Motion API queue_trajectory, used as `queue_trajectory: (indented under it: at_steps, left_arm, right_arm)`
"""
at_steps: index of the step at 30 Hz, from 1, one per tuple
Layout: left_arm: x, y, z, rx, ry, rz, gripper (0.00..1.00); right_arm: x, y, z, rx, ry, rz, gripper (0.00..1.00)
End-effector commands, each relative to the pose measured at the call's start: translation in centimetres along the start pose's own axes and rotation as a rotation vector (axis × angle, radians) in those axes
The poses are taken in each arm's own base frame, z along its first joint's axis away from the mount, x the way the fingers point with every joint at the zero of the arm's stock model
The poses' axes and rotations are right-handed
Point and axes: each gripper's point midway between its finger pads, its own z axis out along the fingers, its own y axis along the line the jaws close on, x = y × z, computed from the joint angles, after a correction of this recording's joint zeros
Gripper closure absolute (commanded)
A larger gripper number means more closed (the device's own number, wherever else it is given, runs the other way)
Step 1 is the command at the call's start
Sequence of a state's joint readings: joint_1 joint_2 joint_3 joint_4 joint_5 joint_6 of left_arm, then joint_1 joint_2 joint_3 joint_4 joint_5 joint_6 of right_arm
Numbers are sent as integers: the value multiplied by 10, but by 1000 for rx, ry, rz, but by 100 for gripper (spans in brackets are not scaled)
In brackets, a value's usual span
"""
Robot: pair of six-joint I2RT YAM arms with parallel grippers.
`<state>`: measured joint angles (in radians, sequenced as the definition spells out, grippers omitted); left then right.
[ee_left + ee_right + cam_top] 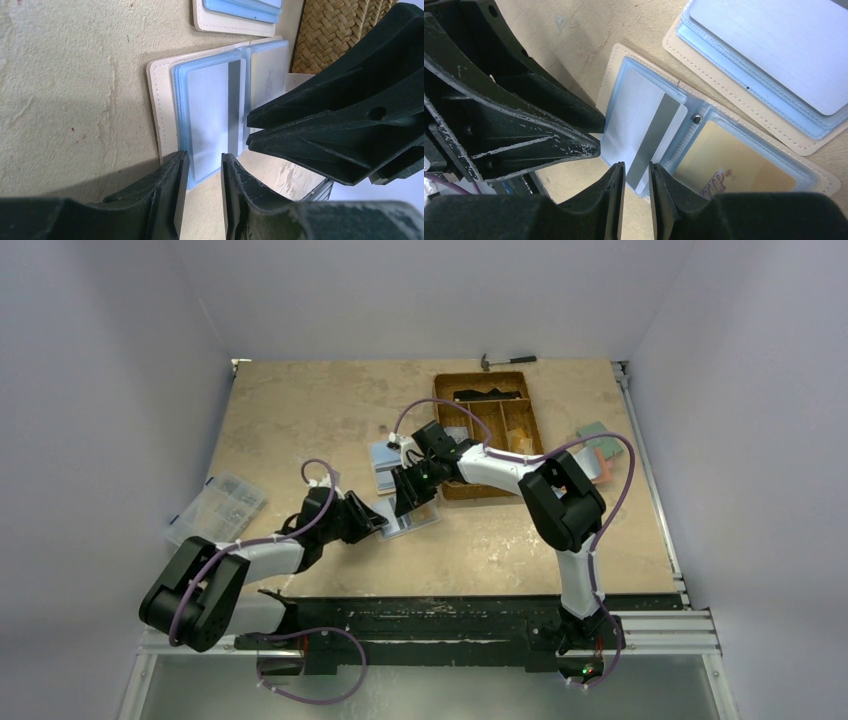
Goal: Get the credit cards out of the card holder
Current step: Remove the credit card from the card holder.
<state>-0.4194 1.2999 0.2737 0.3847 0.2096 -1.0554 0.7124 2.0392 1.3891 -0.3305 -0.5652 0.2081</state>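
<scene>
Card holder (696, 122) flat at left pincer (203, 159) and right pincer (636, 169) tips

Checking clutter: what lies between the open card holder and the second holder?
Nothing: just a narrow strip of bare table separates the card holder from the second holder, seen in the right wrist view.

We see brown compartment tray (516, 426) on beige table (300, 410), toward far right. Hammer (506, 361) just beyond its far rim. We note clear organiser box (216, 506) at left edge, stacked coloured squares (598, 447) at right edge.
</scene>
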Motion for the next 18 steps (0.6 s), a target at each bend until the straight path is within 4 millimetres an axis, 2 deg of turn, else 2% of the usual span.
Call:
queue_trajectory:
  at_steps: [1, 5, 18]
  left_arm:
    - [-9, -4, 6, 1, -33, 27, 66]
    - [-9, -5, 9, 6, -28, 28, 68]
    - [-5, 0, 14, 2, -12, 31, 84]
  right_arm:
    - [-21, -3, -12, 64, -61, -26, 67]
    - [-18, -7, -9, 78, -51, -22, 64]
    - [-15, -21, -7, 142, -34, -15, 55]
